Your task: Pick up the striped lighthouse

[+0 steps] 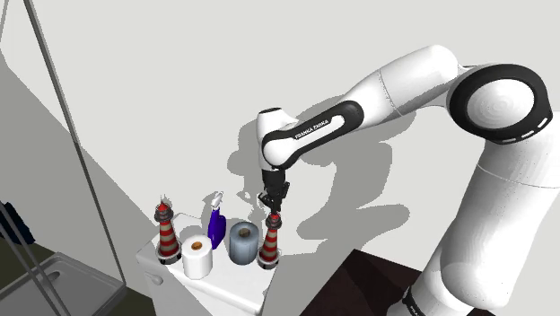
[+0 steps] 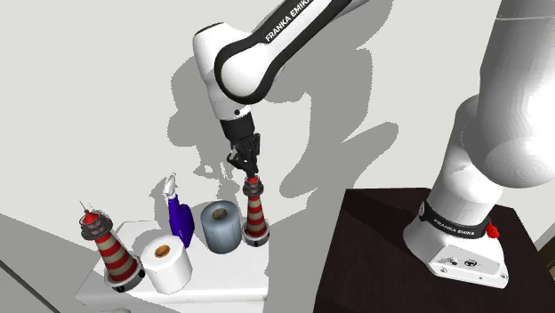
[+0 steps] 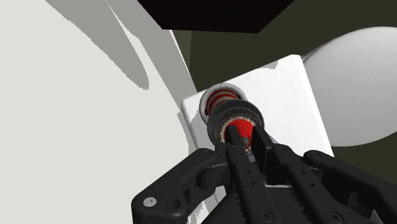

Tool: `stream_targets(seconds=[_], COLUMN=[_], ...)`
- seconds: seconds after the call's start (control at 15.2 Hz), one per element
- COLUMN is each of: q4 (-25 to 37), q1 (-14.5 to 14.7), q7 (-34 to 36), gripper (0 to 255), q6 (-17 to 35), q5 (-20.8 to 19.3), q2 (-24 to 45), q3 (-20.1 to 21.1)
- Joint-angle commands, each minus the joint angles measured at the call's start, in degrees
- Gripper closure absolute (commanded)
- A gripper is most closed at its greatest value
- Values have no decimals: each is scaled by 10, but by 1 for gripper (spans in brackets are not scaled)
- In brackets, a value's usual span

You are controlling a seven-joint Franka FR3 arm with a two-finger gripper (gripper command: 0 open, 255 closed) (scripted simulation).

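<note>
- Five things stand on the flat top of a white block (image 1: 229,285) (image 2: 213,277) set against a pale wall. They are listed here as the shoulder view shows them, from the nine o'clock end to the three o'clock end.
- A second lighthouse (image 1: 167,235) (image 2: 111,253) stands upright at the nine o'clock end, near the block's corner. It has red and pale bands and a dark base.
- A white paper roll (image 1: 197,254) (image 2: 166,262) stands on end at about four o'clock of that lighthouse, close to the front edge, with its brown core facing up.
- A blue spray bottle (image 1: 215,226) (image 2: 181,220) with a pale trigger head stands upright at one o'clock of the white roll, nearer the wall.
- A grey roll (image 1: 243,242) (image 2: 221,227) stands on end at four o'clock of the bottle.
- The striped lighthouse (image 1: 268,244) (image 2: 256,218) (image 3: 236,121) stands upright at the three o'clock end, just beside the grey roll, with its base resting on the block.
- The hand (image 1: 274,205) (image 2: 247,167) (image 3: 245,137) is at twelve o'clock of the striped lighthouse and points straight down onto its top.
- In the wrist view the two black fingers (image 3: 230,135) are drawn close together and pinch the red tip between them.
- The white arm (image 1: 332,121) runs from the hand toward two o'clock, and its dark stand (image 1: 359,287) (image 2: 374,249) lies at four o'clock of the block.
</note>
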Motion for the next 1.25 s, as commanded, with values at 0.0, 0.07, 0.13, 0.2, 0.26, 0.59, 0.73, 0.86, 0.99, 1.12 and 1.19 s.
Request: stream_targets(seconds=[0.0,0.07,0.13,0.2,0.26,0.59,0.73,0.86,0.99,1.12,1.19], q4=[0,0,2,5,8,24,31,39,47,52,52], q1=[0,0,0,0,-1,-1,-1,-2,-2,-2,-2], q7=[0,0,-1,-1,-2,-5,-6,-8,-9,-9,-9], gripper=[255,255,255,255,255,255,255,255,255,255,255], q6=[0,0,-7,-14,-21,-58,-72,-87,-102,-110,-110], q5=[0,0,1,2,3,7,8,10,11,12,12], q2=[0,1,-4,-9,-13,-34,-41,-48,-55,-59,-58], q3=[0,0,0,0,0,1,1,1,1,1,1])
